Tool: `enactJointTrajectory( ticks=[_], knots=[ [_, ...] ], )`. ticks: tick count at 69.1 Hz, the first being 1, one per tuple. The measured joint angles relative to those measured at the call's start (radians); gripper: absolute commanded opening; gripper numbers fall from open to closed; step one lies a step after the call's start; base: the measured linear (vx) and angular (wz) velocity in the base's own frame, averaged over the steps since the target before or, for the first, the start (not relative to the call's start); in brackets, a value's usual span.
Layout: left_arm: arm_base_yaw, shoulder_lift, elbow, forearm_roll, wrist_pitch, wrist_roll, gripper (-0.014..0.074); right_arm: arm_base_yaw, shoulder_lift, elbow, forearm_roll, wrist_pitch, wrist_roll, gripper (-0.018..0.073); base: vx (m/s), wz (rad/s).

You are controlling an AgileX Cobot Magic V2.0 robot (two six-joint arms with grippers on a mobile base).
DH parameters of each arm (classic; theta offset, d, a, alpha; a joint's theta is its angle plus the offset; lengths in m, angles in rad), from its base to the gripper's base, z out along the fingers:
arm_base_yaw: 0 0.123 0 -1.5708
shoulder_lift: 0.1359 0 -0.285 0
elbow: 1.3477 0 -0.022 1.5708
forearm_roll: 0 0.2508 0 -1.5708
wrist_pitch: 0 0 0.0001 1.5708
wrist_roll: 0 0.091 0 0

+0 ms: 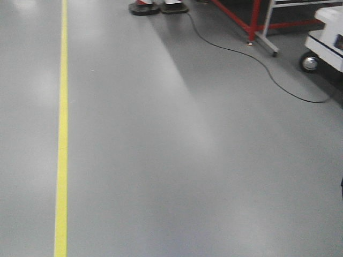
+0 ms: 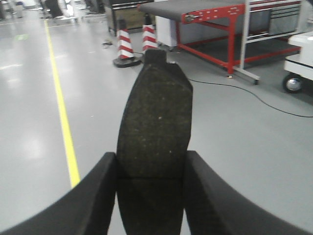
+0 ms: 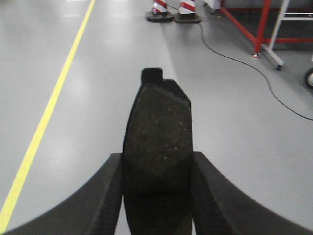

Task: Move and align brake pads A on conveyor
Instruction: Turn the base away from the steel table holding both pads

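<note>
Dark grey friction material sat pinched edgewise in both jaws: left gripper [image 2: 150, 166] on one brake pad [image 2: 155, 112], right gripper [image 3: 156, 164] on another brake pad [image 3: 159, 122]. The conveyor [image 2: 195, 7] stood well apart across the floor [image 2: 244, 147]. Both pads wanted level, firm carrying.

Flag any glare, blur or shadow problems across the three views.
Front view: soft all over, a broad pale glare band across the floor. Left wrist: left pad grain fairly sharp, left fingers blurred, glare patches on the floor at left. Right wrist: right pad dark, its lower end lost in shadow between the right fingers.
</note>
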Motion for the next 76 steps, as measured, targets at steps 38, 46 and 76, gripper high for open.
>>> enactJointTrajectory(
  ticks=[38,46,76],
  knots=[
    [0.0,0.0,0.0,0.0,0.0,0.0,0.0041,0.0,0.0,0.0,0.0,0.0,0.0,0.0077,0.17,0.32],
    [0.0,0.0,0.0,0.0,0.0,0.0,0.0041,0.0,0.0,0.0,0.0,0.0,0.0,0.0077,0.28,0.15],
    [0.0,0.0,0.0,0.0,0.0,0.0,0.0041,0.0,0.0,0.0,0.0,0.002,0.0,0.0077,0.4,0.05]
  ],
)
